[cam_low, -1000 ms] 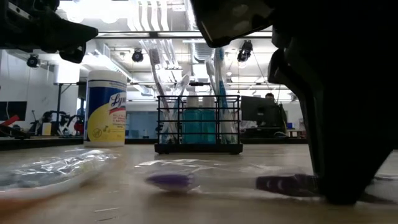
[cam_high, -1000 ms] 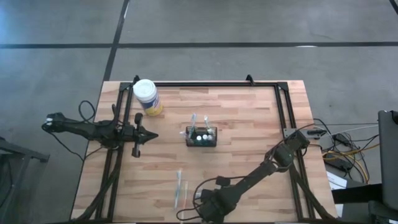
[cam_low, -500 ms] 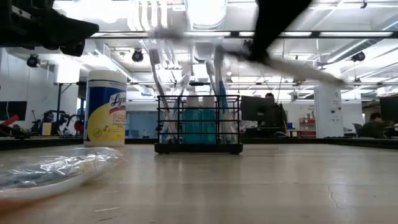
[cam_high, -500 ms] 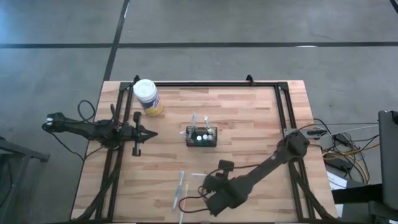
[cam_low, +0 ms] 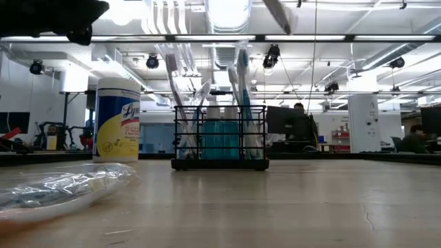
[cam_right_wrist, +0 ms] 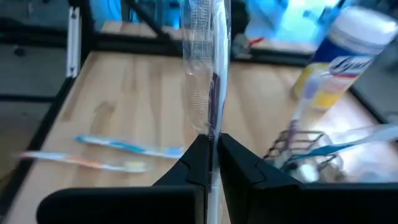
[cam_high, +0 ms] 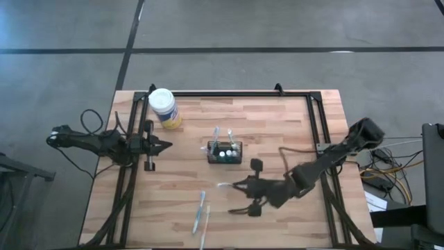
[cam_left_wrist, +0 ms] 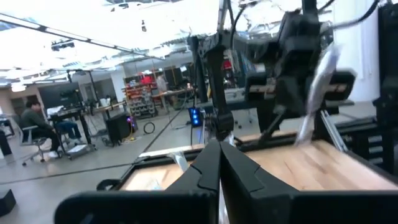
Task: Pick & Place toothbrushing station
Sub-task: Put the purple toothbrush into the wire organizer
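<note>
— Holder (cam_high: 225,152) sits mid-table, yes? What's in it?

— It does, just beside the wipes can (cam_high: 164,108) side of centre. In the low view it carries several upright brushes and a teal bottle or two.

— And the right gripper (cam_high: 234,186)?

— Raised above the table, in front of the holder and a little to its right. Its fingers are pinched on a wrapped brush (cam_right_wrist: 208,93); the wrist view shows the clear sleeve standing up between them.

— So that one's on its way in?

— I'd judge so: picked, not yet placed. It would need carrying over the holder and lowering into a free cell.

— Anything left on the wood?

— Two loose brushes (cam_high: 201,215) near the front edge, well apart from the holder. Those look like the remaining work.

— Left arm?

— Rising at the left edge; left gripper (cam_high: 166,145) closed on nothing, pointing inward.
</note>
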You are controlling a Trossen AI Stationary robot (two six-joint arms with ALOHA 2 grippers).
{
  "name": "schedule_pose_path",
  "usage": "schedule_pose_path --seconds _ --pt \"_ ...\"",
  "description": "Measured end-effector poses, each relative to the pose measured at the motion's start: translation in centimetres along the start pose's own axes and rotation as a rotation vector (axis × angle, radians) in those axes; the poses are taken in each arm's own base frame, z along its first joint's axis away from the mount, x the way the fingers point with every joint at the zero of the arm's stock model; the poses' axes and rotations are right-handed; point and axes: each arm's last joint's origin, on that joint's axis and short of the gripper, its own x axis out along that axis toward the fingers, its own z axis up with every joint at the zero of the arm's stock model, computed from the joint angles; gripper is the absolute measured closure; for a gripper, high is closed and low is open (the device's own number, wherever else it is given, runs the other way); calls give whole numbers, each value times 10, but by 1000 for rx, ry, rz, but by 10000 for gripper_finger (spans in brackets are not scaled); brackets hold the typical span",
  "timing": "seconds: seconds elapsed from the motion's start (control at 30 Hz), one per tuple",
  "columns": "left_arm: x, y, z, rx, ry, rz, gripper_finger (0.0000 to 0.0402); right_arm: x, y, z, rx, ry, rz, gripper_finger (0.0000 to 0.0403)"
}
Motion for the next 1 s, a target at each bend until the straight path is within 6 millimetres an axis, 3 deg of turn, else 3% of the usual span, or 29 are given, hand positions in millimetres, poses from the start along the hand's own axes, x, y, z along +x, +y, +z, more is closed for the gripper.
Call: schedule_pose_path --seconds 0.27,0.43,0.7,0.8,1.0 --pt "17 2 19 -7 55 64 393 -10 -53 -33 -20 -167 -2 385" --pt "33 1 27 40 106 63 392 -15 -78 -35 -3 -269 36 385" --pt "53 -1 37 28 120 58 365 -3 -83 -26 -55 -339 28 385" --pt "58 0 53 -19 61 34 340 1 -82 -21 -90 -383 7 385" --pt "73 -6 62 -46 52 -142 284 8 -89 -6 -143 -423 11 385"
